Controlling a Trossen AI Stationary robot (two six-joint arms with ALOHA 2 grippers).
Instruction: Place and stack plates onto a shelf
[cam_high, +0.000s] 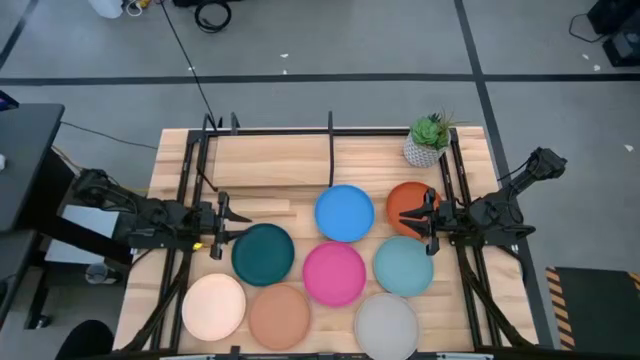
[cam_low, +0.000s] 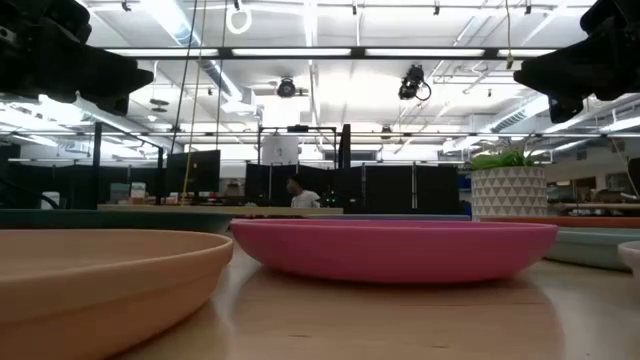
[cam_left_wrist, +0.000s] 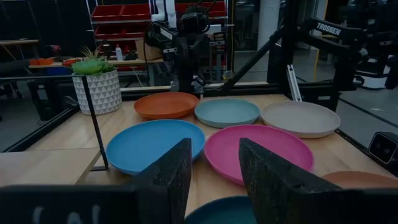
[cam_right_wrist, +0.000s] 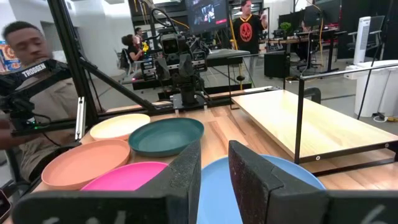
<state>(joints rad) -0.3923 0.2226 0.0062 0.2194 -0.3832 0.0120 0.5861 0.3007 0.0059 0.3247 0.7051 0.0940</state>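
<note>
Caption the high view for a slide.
Eight plates on the table, shelf bare; left gripper and right gripper both open.

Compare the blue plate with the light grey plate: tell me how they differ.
Colour: the blue plate is bright blue, the light grey plate pale grey.
Position: the blue plate lies nearest the shelf, mid-table; the light grey plate lies at the table's opposite edge, on the right arm's side.
Neighbours: the blue plate sits close beside the orange-red plate; the grey one sits by the light teal plate.
Both are round, shallow, flat on the table, unstacked.
</note>
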